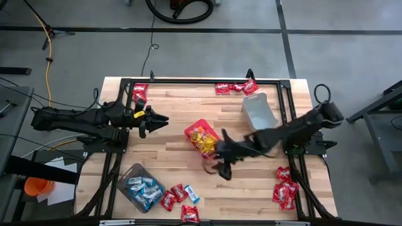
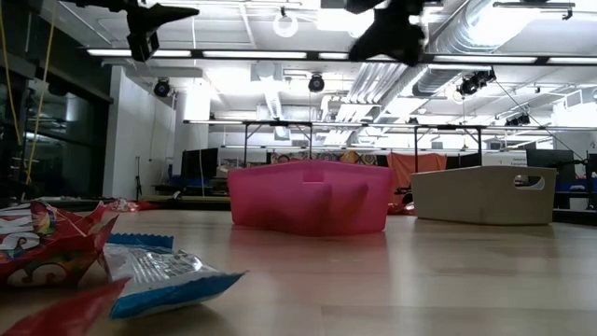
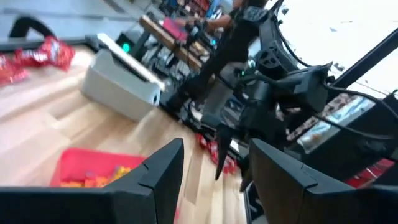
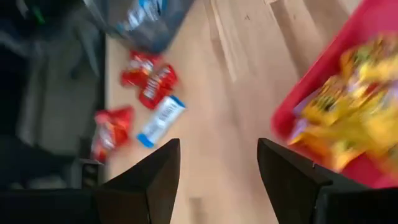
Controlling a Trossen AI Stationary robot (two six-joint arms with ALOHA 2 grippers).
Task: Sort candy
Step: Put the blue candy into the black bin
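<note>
Held well above the table near the red bin [image 1: 202,137], the right gripper [image 1: 221,164] has empty, parted jaws; the left gripper's [image 1: 155,122] likewise.

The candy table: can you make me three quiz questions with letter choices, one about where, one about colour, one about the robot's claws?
1. Where are the yellow wrapped candy packets?
A in the red square bin
B in the grey tub
C on the floor

2. What colour are the packets in the clear tub?
A yellow
B blue-and-white
C green

3. How is the right gripper?
A shut on a packet
B open, empty
C out of sight

Answers: 1 A, yellow fills the red bin. 2 B, the high view shows blue-and-white candy packets there. 3 B, bare wood shows between its fingers.
</note>
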